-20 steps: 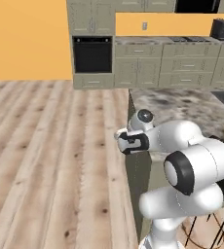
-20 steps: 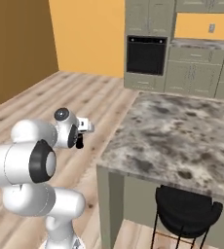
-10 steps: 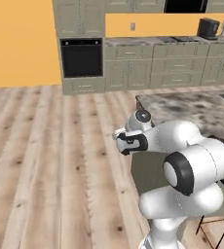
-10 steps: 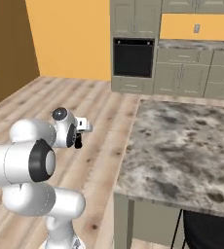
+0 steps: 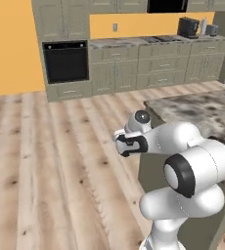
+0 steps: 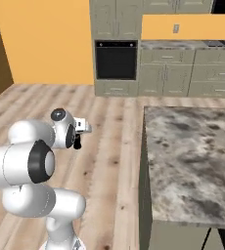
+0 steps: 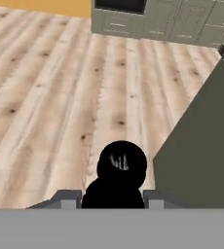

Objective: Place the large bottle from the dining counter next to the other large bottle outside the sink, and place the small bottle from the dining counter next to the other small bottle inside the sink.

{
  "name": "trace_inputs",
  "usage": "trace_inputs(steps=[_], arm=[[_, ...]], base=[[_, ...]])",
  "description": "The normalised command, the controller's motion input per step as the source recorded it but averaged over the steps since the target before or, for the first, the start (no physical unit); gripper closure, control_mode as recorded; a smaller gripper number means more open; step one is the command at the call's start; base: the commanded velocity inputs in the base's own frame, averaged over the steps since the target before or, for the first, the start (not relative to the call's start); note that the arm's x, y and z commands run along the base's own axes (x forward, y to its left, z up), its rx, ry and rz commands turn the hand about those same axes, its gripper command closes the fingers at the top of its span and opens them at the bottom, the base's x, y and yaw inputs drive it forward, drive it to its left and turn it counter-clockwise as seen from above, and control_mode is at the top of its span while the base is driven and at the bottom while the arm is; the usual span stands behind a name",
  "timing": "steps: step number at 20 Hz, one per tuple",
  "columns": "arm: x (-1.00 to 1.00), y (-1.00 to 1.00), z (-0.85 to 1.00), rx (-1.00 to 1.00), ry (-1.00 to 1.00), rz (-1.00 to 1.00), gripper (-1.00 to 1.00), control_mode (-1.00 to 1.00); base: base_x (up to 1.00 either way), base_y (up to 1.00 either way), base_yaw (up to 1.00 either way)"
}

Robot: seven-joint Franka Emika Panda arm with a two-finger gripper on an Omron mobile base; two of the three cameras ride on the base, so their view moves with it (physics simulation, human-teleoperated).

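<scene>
2 fingers (image 7: 65, 197) of the gripper (image 7: 115, 198) stand a little apart at the bottom of the hand view, and they are closed against a rounded, nearly black thing wedged between them. I take it for the small bottle (image 7: 120, 171), seen end-on, so that it shows only as a black body with a glossy knob. From the left base view the gripper (image 5: 126, 145) sits folded in close to the arm's white shoulder, held up over the wooden floor (image 5: 51, 161), with a dark shape in its grasp that is too small to read there. In the right base view the gripper (image 6: 78, 135) points out to the side of the arm, and the same short dark form (image 6: 77, 142) hangs just under it. Just beside the arm runs the dining counter (image 6: 192, 146), its speckled grey-brown top bare where I can see it; in the left base view its near corner (image 5: 197, 110) shows behind the arm's elbow. The counter's olive-grey base (image 7: 196, 160) fills the right of the hand view, close beside the held bottle. Across the floor, well apart from the robot, stand a black oven (image 5: 65, 62) and 1 long run of grey-green cabinets (image 5: 153, 63) against an orange wall (image 5: 9, 46).
</scene>
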Motion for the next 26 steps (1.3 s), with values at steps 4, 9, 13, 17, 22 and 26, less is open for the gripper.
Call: trace_inputs(steps=[4, 9, 13, 17, 22, 26], arm=[[0.0, 0.0, 0.0, 0.0, 0.0, 0.0, 1.0, 1.0], [0.0, 0.0, 0.0, 0.0, 0.0, 0.0, 1.0, 1.0], [0.0, 0.0, 0.0, 0.0, 0.0, 0.0, 1.0, 1.0], [0.0, 0.0, 0.0, 0.0, 0.0, 0.0, 1.0, 1.0], [0.0, 0.0, 0.0, 0.0, 0.0, 0.0, 1.0, 1.0], [0.0, 0.0, 0.0, 0.0, 0.0, 0.0, 1.0, 1.0]], base=[[0.68, 0.64, -0.35], [0.78, 0.71, -0.36], [0.75, 0.72, -0.37], [0.71, 0.71, -0.37], [0.68, 0.69, -0.38], [0.72, 0.67, -0.41]])
